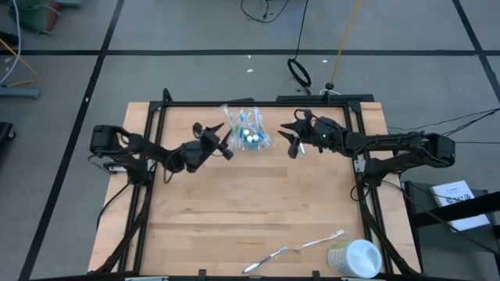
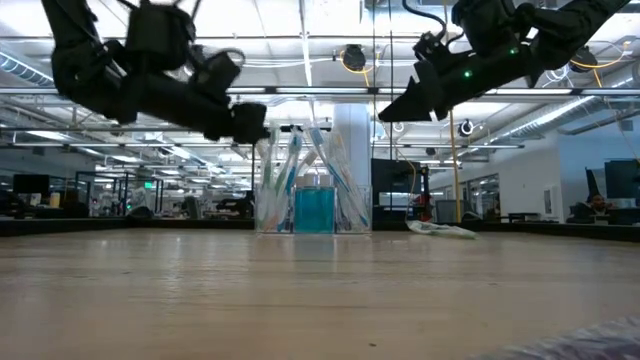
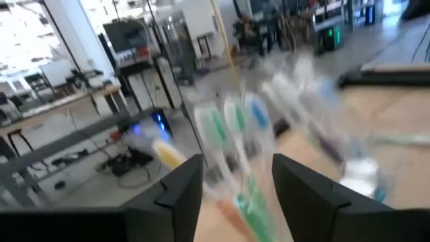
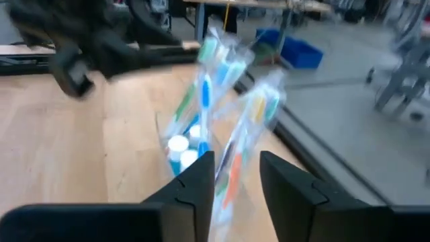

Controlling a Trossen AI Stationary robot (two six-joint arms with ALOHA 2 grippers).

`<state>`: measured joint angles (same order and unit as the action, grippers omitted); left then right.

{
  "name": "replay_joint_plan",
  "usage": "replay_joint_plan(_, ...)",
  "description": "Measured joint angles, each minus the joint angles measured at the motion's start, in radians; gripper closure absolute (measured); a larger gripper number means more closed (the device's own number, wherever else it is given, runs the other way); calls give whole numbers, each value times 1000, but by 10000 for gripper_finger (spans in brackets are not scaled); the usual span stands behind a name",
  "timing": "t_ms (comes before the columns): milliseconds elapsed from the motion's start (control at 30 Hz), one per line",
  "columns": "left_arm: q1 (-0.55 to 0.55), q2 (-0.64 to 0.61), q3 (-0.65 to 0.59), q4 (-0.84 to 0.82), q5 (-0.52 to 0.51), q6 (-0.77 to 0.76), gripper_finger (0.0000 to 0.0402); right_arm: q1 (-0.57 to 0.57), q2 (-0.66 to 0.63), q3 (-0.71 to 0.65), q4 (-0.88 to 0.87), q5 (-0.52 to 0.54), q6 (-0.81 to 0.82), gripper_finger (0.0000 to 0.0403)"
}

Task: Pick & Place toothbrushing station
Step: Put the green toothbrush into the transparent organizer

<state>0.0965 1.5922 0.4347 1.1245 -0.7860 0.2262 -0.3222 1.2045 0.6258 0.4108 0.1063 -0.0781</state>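
Cup [image 1: 248, 134] of brushes [image 2: 290, 165] and bottles [image 2: 314, 211] stands at the table's [image 1: 234, 211] far edge between left gripper [image 1: 223, 145] and right gripper [image 1: 294, 143], both open and empty; we advise closing slowly, without tipping it.

No text, label, brand, number or sign could be read in any view. A white sheet [image 1: 453, 193] beside the table's right edge carried dark print, but it was too small to make out. The small bottles [image 2: 314, 211] showed no legible lettering.
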Motion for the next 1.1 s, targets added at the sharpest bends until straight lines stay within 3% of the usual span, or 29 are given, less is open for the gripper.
replay_joint_plan(267,-93,-160,0,0,-23,30,213,-75,11,0,-241,181,231,264)
replay_joint_plan(400,-110,-187,0,-1,-19,-1,223,-117,70,0,-288,180,317,265)
replay_joint_plan(900,-119,-187,0,-81,-18,-27,241,-266,375,0,-191,174,472,265)
replay_joint_plan(1100,-118,-187,0,-76,-18,-28,241,-302,428,0,-144,44,474,267)
